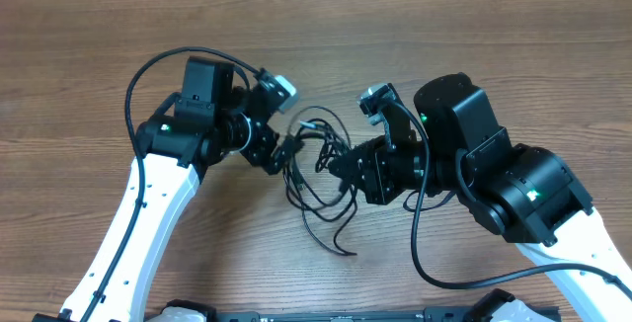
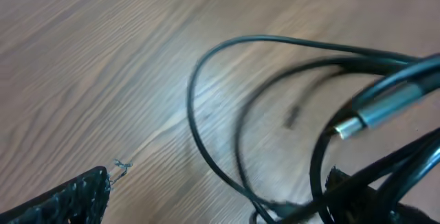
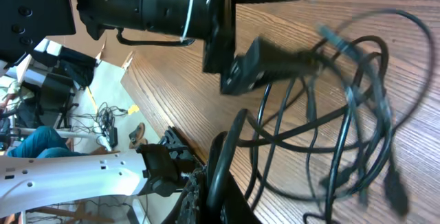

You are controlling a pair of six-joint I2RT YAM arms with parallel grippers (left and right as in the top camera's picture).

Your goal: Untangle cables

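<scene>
The tangled cables [image 1: 321,169] lie mid-table [image 1: 474,26] between 2 grippers, long axis far-to-near, loose ends trailing near. The left gripper [image 1: 286,156] gapes wide, strands passing between its fingers ungripped. The right gripper [image 1: 343,172] is pinched onto strands.

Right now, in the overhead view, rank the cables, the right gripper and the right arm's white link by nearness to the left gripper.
From the left gripper:
1. cables, at its fingertips, centre.
2. right gripper, across the tangle.
3. white link, near right corner.

White arms [image 1: 163,208] carry black joints [image 1: 202,105] (seemingly green-lit).
</scene>
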